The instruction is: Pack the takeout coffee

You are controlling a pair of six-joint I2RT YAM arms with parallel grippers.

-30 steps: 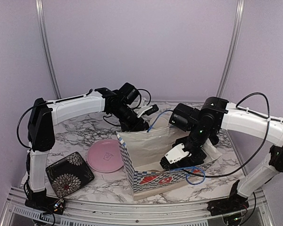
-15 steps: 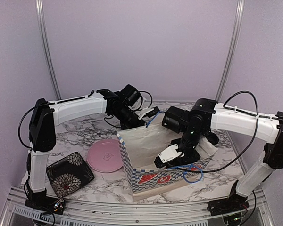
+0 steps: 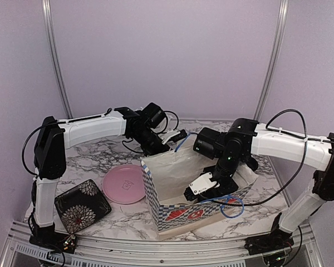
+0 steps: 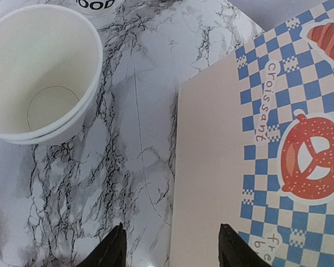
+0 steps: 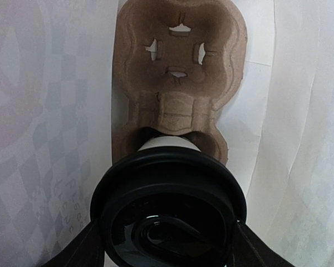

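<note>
The right pincer (image 5: 170, 247) is clamped on a small white paper cup with a round black plastic lid (image 5: 170, 208), with its fingers pressed to either side of the lid at the bottom of the right wrist view. The cup hangs inside the blue-and-white checked paper bag (image 3: 181, 212), right over the nearer pocket of the brown moulded-pulp cup carrier (image 5: 178, 72) on the bag's floor. Whether its base is already seated there I cannot tell. The carrier's farther pocket, upper middle of that view, is empty.

The left pincer (image 4: 171, 250) has its jaws apart with nothing between them. It sits over the marble worktop (image 4: 139, 144), just outside the bag's wall. In the upper left of the left wrist view stand nested open white paper cups (image 4: 39, 72) without lids. At the top edge is a sliver of another white cup with black lettering (image 4: 94, 4).

The packing looks partly done, by my reading. One lidded cup is at the point of being set down, and no cup shows in the other pocket. What remains is to seat and release this cup, then fill the second pocket with a cup from outside the bag. The cups seen there have no lids or are cut off by the frame, so which comes next is unclear.
</note>
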